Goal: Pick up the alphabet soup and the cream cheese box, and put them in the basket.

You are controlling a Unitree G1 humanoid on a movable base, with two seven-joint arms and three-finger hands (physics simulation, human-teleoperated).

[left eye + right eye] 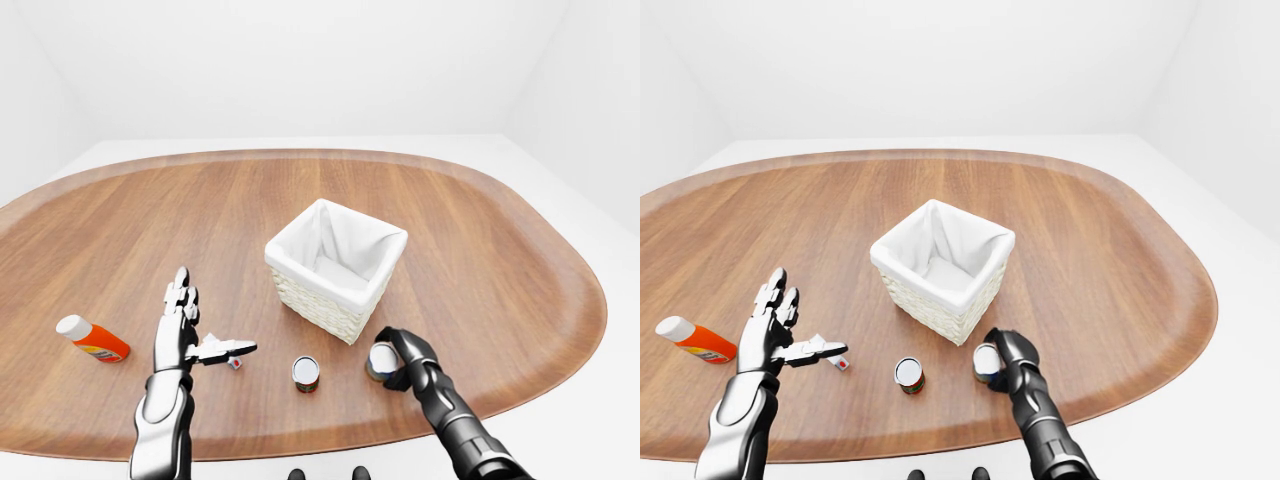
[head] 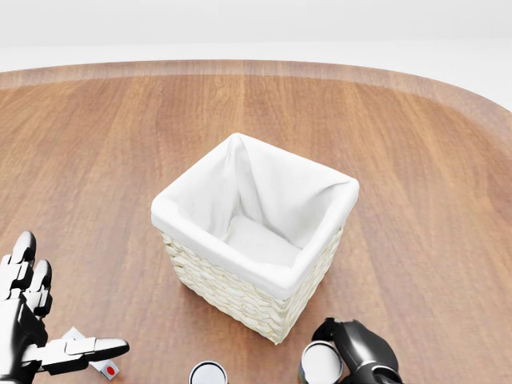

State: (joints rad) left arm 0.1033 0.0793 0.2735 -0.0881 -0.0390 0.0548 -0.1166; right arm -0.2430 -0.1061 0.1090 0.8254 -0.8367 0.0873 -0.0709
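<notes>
The white-lined wicker basket [image 1: 335, 266] stands mid-table, its inside empty. Below its lower right corner in the left-eye view stands a white-topped can [image 1: 380, 361], taken as the alphabet soup; its label is hidden. My right hand [image 1: 397, 352] has its dark fingers curled round that can. At lower left a small white box with a red dot, the cream cheese box [image 1: 235, 363], lies under the thumb of my left hand [image 1: 208, 325]. That hand is open, its fingers straight up and its thumb held sideways above the box.
A second can [image 1: 306, 373] with a red and green label stands between the two hands. An orange bottle [image 1: 90, 340] with a white cap lies at far left. The rounded wooden table [image 1: 150, 230] ends close below the cans.
</notes>
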